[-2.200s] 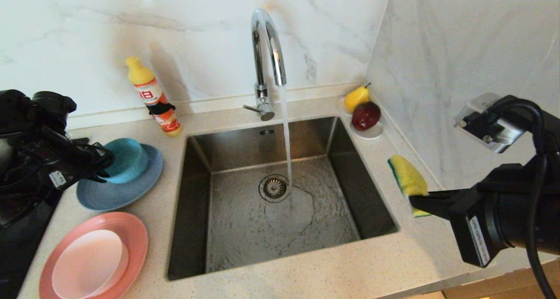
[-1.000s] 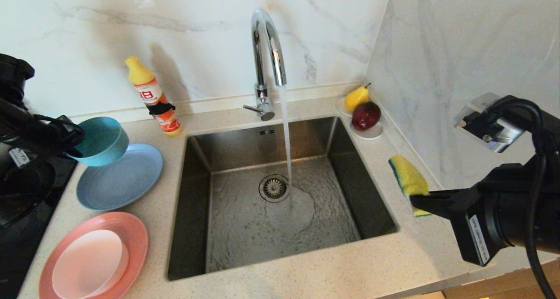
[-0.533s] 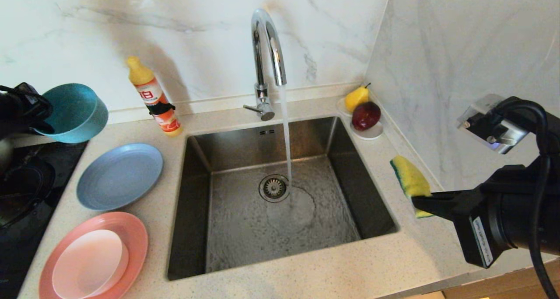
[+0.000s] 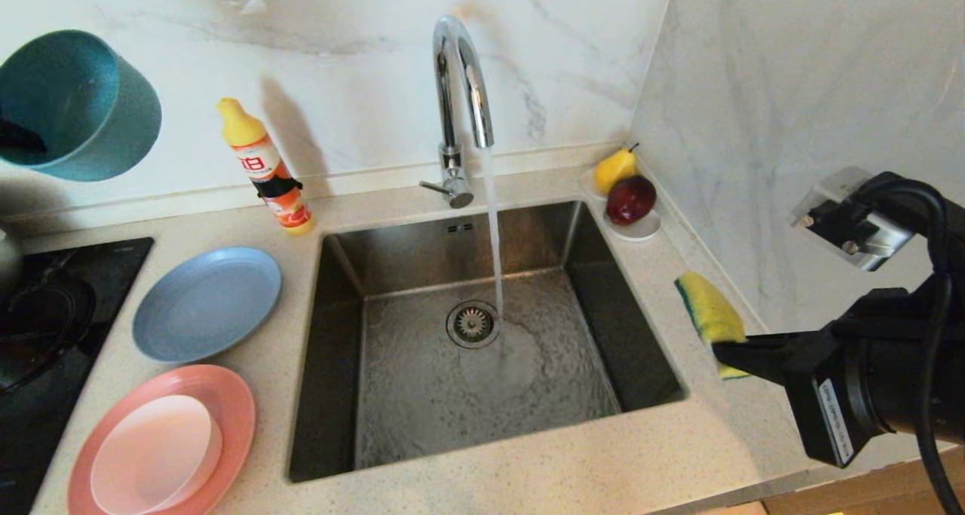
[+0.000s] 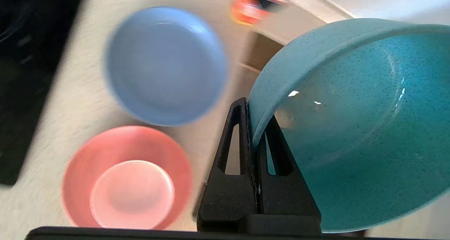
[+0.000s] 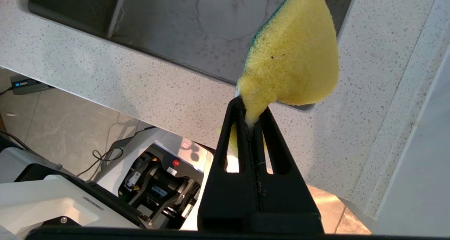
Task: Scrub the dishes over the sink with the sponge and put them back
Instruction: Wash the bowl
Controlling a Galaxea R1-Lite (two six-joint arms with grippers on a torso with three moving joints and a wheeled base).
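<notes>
Left gripper (image 5: 252, 127) pinching the rim of the teal bowl (image 4: 79, 104), held tilted, high above the surface (image 4: 528, 470) at far left, well apart from the sink (image 4: 475, 364). Right gripper (image 6: 252, 118) clamped on the narrow tail of the yellow sponge (image 4: 709, 315), just beside the sink's right edge. Grey-blue plate (image 4: 205, 302) lying bare left of the sink; pale pink bowl (image 4: 154, 455) nested in the salmon-pink plate (image 4: 226, 402) nearer the front. Water running from the chrome tap (image 4: 460, 85) into the basin.
</notes>
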